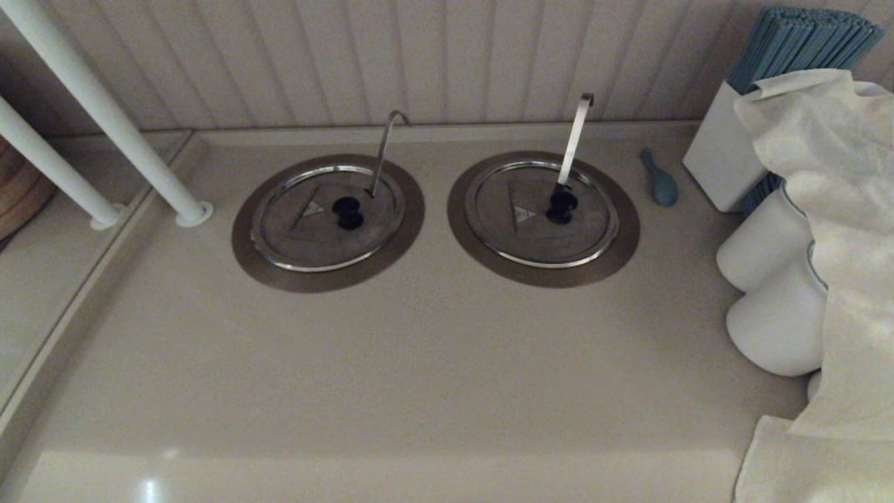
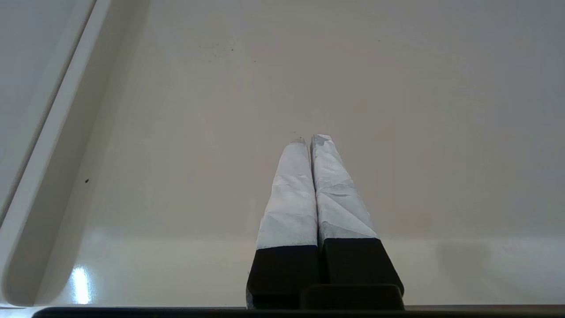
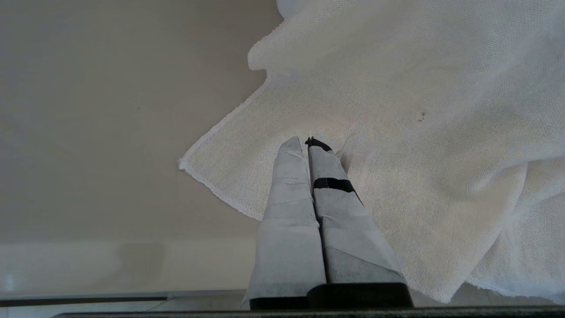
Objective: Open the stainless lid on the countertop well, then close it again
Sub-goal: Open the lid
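Observation:
The stainless lid (image 1: 307, 234) lies flat and closed on the left countertop well, whose brown-metal collar (image 1: 279, 276) rings it. It has a black centre knob (image 1: 347, 212), a small triangle mark and a slim hook-topped utensil handle (image 1: 383, 150) rising through it. Neither arm shows in the head view. My left gripper (image 2: 310, 140) is shut and empty over bare beige counter. Shut and empty too, my right gripper (image 3: 304, 142) hangs over a white cloth (image 3: 419, 132).
The twin lid (image 1: 538, 230) with a broader slanted handle (image 1: 574, 140) sits to the right. A blue spoon (image 1: 660, 180), a white box (image 1: 723, 150), white jars (image 1: 768, 241) and the draped cloth (image 1: 838, 209) crowd the right side. Two white poles (image 1: 105, 119) stand at the left.

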Motion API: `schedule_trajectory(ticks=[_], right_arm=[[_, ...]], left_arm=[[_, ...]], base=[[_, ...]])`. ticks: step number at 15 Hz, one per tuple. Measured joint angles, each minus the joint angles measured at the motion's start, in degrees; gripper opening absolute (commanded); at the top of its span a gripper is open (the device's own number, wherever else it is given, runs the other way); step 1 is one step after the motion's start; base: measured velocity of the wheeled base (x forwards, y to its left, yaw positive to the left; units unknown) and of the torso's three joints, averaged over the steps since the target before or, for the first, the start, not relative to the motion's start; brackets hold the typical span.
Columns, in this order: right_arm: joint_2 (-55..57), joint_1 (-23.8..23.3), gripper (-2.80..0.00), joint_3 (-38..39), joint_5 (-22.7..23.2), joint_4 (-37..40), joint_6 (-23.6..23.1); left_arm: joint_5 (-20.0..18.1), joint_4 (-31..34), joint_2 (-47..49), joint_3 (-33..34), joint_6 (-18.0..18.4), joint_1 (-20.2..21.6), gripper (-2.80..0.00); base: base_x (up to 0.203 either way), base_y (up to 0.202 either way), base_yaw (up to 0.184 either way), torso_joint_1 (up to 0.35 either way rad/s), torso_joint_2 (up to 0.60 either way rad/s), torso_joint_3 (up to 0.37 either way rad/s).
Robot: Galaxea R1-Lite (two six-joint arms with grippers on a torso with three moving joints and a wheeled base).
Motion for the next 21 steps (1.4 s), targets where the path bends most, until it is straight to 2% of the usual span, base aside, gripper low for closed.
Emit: schedule_trajectory(ticks=[9,14,15,18,21], right_arm=[[0.0,0.0,-2.8,0.0,0.0,0.0,0.1],[0.0,0.0,-2.8,0.0,0.0,0.0,0.1],[0.0,0.0,-2.8,0.0,0.0,0.0,0.1],[0.0,0.0,-2.8,0.0,0.0,0.0,0.1],[0.0,0.0,-2.8,0.0,0.0,0.0,0.1]], left_arm=[[0.3,0.0,0.0,0.0,-0.2,0.0,-2.8],[-0.3,-0.5,0.1,-1.3,3.2,0.0,-2.8],[-0.7,-0.7,0.3,-4.2,3.3,0.0,-2.8],[-1.2,0.2,5.5,-19.8,3.3,0.3,-2.8],[-0.6,0.8,17.5,-33.5,3.1,0.7,-2.8]], base=[[0.0,0.0,0.0,0.0,0.0,0.0],[0.0,0.0,0.0,0.0,0.0,0.0],[0.0,0.0,0.0,0.0,0.0,0.0],[0.0,0.0,0.0,0.0,0.0,0.0],[0.0,0.0,0.0,0.0,0.0,0.0]])
